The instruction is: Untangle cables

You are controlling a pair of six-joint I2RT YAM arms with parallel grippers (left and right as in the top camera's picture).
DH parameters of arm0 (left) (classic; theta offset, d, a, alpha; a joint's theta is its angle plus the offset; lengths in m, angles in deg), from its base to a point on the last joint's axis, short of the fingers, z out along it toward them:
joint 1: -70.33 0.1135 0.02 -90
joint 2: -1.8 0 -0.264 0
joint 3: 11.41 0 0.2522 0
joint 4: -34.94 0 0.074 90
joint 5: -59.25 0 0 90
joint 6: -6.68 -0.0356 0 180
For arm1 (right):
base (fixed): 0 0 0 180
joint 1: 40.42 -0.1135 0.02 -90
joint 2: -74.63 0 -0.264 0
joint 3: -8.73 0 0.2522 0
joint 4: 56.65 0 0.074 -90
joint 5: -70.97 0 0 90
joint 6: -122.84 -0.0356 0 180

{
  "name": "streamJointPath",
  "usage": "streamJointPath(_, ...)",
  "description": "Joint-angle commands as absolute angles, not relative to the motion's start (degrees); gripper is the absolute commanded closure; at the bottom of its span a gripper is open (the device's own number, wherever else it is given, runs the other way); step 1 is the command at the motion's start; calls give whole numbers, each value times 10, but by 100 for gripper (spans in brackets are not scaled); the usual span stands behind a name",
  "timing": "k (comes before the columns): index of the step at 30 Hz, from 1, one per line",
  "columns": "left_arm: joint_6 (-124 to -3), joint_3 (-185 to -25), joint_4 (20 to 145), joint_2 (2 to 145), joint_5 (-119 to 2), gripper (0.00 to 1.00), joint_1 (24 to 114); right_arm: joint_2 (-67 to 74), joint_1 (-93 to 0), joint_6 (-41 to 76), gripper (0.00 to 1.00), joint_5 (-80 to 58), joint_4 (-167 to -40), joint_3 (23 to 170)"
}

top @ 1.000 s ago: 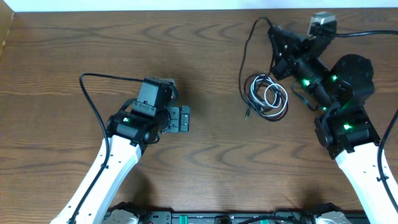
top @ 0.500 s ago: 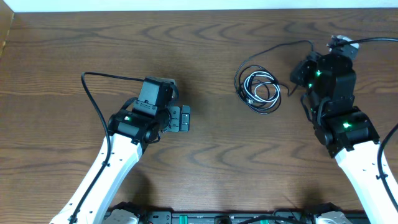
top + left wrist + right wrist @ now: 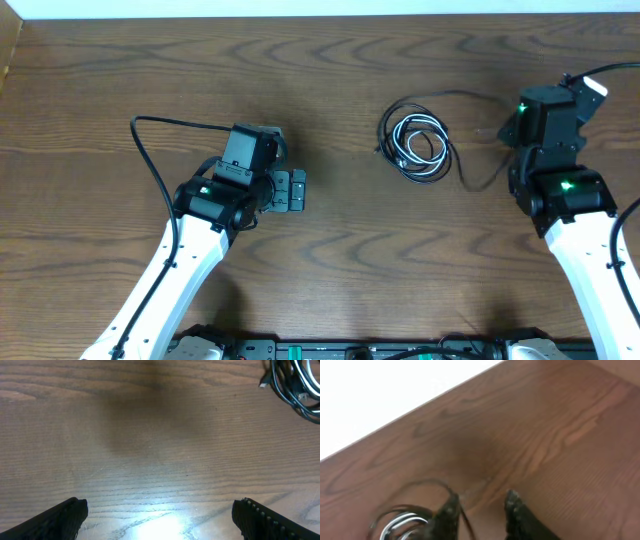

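Observation:
The cables [image 3: 418,148] lie in a loose coil of black cord with a thinner white cord [image 3: 408,138] wound inside, right of the table's middle. One black strand [image 3: 470,97] arcs out of the coil toward my right gripper [image 3: 508,128]. In the right wrist view that gripper [image 3: 482,505] has its jaws apart over bare wood, and the black strand [image 3: 466,517] runs along the inner side of its left finger [image 3: 449,512]. The coil [image 3: 400,521] shows at the lower left there. My left gripper [image 3: 290,190] hangs wide open above the table, well left of the coil [image 3: 295,385].
The table's far edge [image 3: 420,407] passes close behind the right gripper, with a white surface beyond it. A thick black wire [image 3: 150,160] loops beside the left arm. Another slack black loop [image 3: 475,182] lies right of the coil.
My right gripper has travelled right, away from the coil, drawing a black strand out with it. Its jaws, shut before, now stand apart. The left arm has not moved.

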State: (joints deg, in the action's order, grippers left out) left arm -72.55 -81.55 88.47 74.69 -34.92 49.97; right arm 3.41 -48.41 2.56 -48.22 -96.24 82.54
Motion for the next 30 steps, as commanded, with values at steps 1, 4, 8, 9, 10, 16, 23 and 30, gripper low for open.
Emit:
streamJointPath(1, -718, -824, 885, 749, -348, 2, 498, 31, -481, 105, 57, -363, -933, 830)
streamJointPath(4, -718, -823, 885, 749, -348, 2, 498, 25, -482, 126, 46, -270, -916, 830)
streamJointPath(8, -718, -823, 885, 749, -348, 2, 498, 3, -487, 153, 44, -160, -925, 830)
streamJointPath(9, -718, -823, 885, 749, -348, 2, 498, -6, -490, 161, 44, -139, -930, 830)
streamJointPath(10, -718, -823, 885, 749, -348, 2, 498, -15, -492, 166, 43, -126, -934, 830)
streamJointPath(16, -718, -818, 885, 749, -348, 2, 498, -117, -517, 177, 56, -45, -940, 830)
streamJointPath(23, -718, -817, 885, 749, -348, 2, 498, -212, -549, 120, 65, -94, -863, 830)
streamJointPath(30, -718, -817, 885, 749, -348, 2, 498, -288, -573, 34, 63, -144, -768, 830)
